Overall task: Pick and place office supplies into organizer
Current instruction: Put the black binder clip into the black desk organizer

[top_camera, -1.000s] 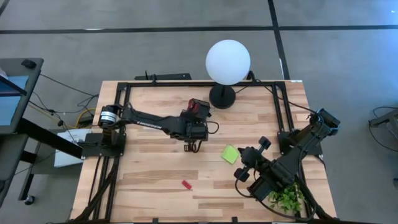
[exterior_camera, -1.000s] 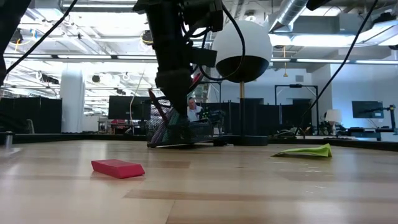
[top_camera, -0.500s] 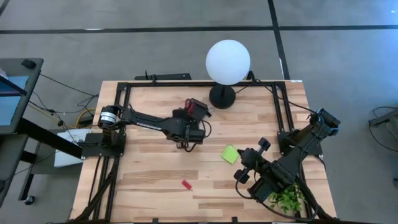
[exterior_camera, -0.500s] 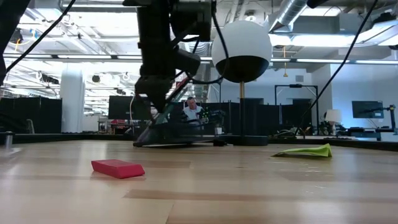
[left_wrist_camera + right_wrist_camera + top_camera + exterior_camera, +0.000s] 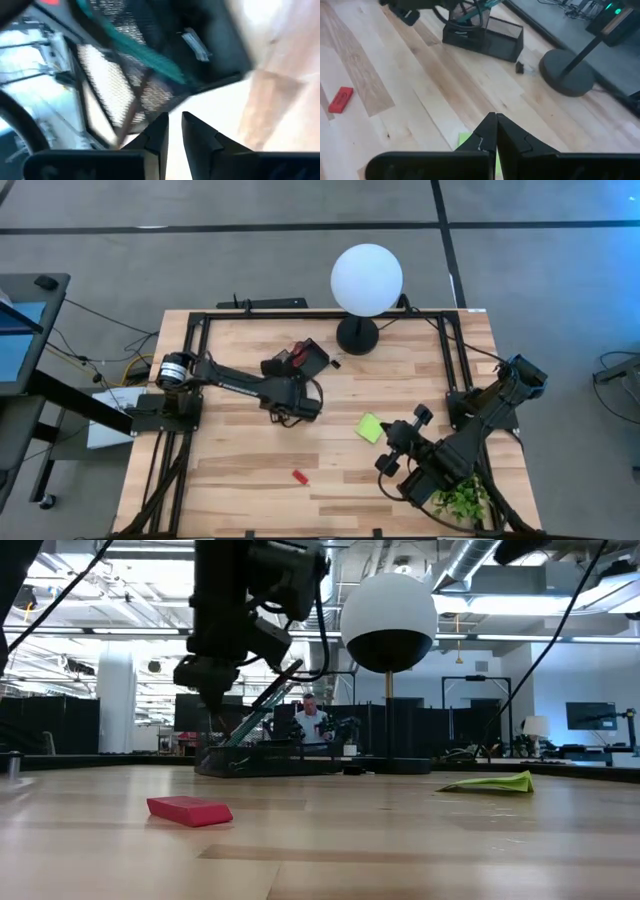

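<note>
The tabletop (image 5: 250, 470) is a pale butcher-block wood surface bordered by a black metal frame (image 5: 200, 380); a black mesh organizer (image 5: 305, 358) rests on the boards near the middle of the far edge, slightly left of centre; a round black lamp base (image 5: 357, 335) sits just right of it, close to the far edge, carrying a white globe; a small dark item (image 5: 519, 67), possibly a clip, lies between organizer and lamp base; a lime-green sticky-note pad (image 5: 370, 427) lies right of centre; a small red piece (image 5: 298, 476) lies toward the near edge, near its middle; a green leafy plant (image 5: 462, 500) stands at the near right corner.
</note>
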